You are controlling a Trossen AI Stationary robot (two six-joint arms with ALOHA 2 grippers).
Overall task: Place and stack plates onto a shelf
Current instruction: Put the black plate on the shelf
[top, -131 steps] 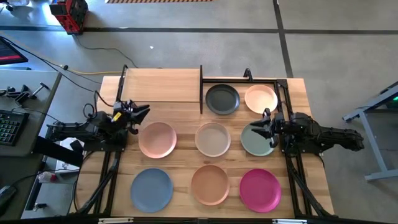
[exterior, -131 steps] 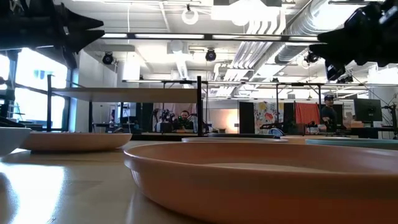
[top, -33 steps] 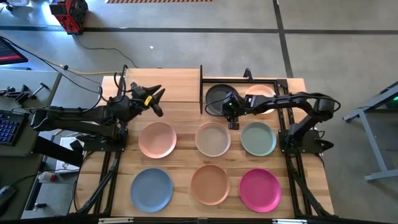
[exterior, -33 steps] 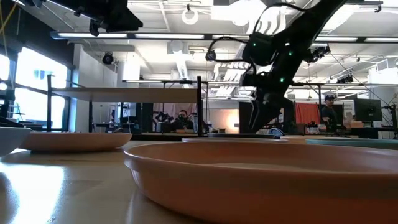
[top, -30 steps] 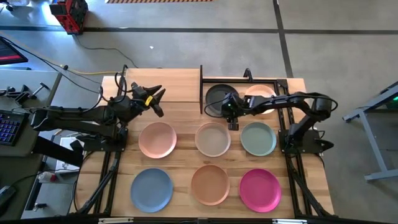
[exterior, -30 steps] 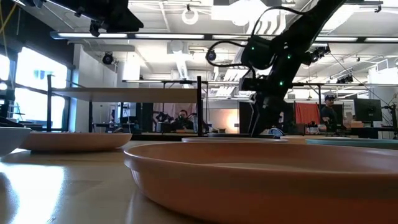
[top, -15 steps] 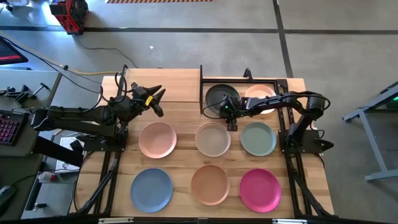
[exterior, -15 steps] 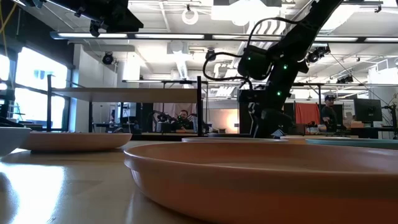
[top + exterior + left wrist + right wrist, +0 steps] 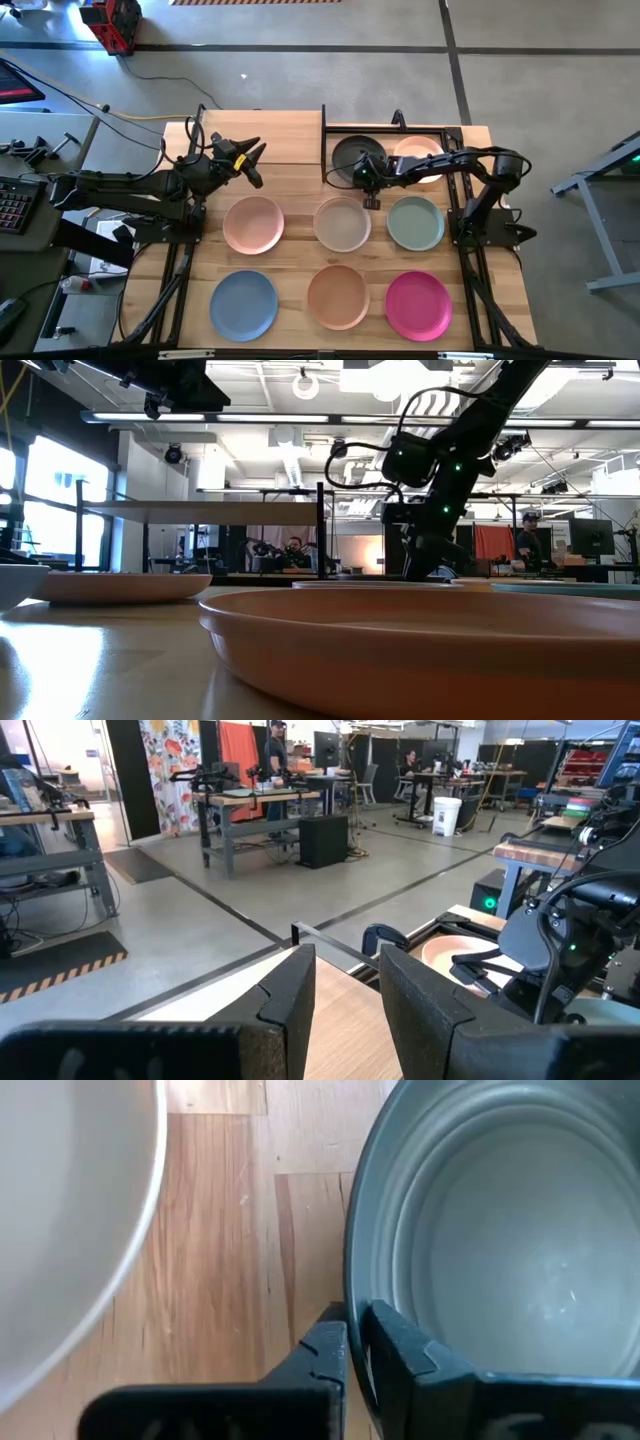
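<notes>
right end effector (image 9: 355, 1342) pinching dark grey plate (image 9: 500, 1250) rim | left end effector (image 9: 345, 990) open, aloft

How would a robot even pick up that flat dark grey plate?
By its raised rim. The dark grey plate lies flat, so only its edge offers purchase: one finger inside, one outside. The right gripper does this, straddling the near rim from above, on the side facing the beige plate.

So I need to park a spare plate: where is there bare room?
The light-wood shelf top is bare, though the left gripper hovers at its near edge. The tabletop is crowded: six plates in two rows, and the right gripper pinches the dark grey plate's rim.
</notes>
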